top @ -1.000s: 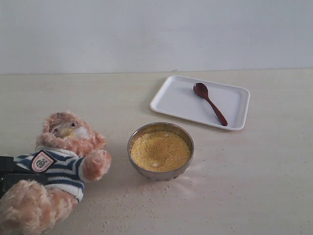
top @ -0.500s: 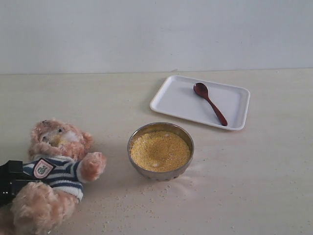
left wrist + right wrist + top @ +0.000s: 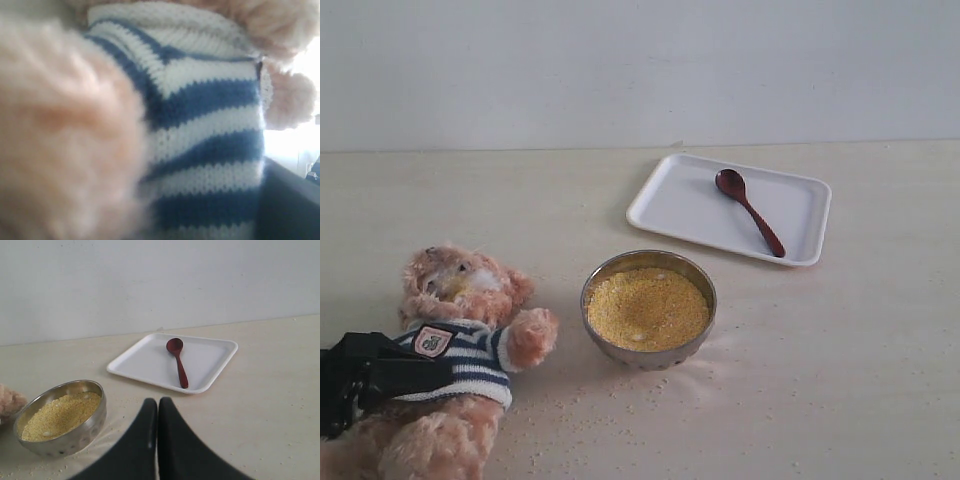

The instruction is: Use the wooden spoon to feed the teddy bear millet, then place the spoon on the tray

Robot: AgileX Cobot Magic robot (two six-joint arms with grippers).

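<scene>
The teddy bear (image 3: 460, 290) leans at the table's left, face towards the steel bowl. My left gripper (image 3: 380, 375) is shut on its striped torso; the shirt (image 3: 200, 125) fills the left wrist view, with one dark finger (image 3: 290, 200) beside it. The millet (image 3: 645, 308) fills the round steel bowl (image 3: 650, 352) at centre. The wooden spoon (image 3: 750, 210) lies on the white tray (image 3: 670, 200) at the back right, and the right wrist view shows the spoon (image 3: 178, 362) there too. My right gripper (image 3: 157, 405) is shut and empty, apart from the tray (image 3: 145, 365), and out of the exterior view.
Loose millet specks (image 3: 590, 420) lie scattered on the table in front of the bowl and the bear. A plain white wall (image 3: 640, 70) closes the back. In the right wrist view the bowl (image 3: 85, 432) sits beside the gripper, and a bit of bear fur (image 3: 7, 400) shows.
The bear has dropped lower and shifted a little towards the bowl, carried by my left gripper, which now reaches further into view. Spoon, tray and bowl have not moved.
</scene>
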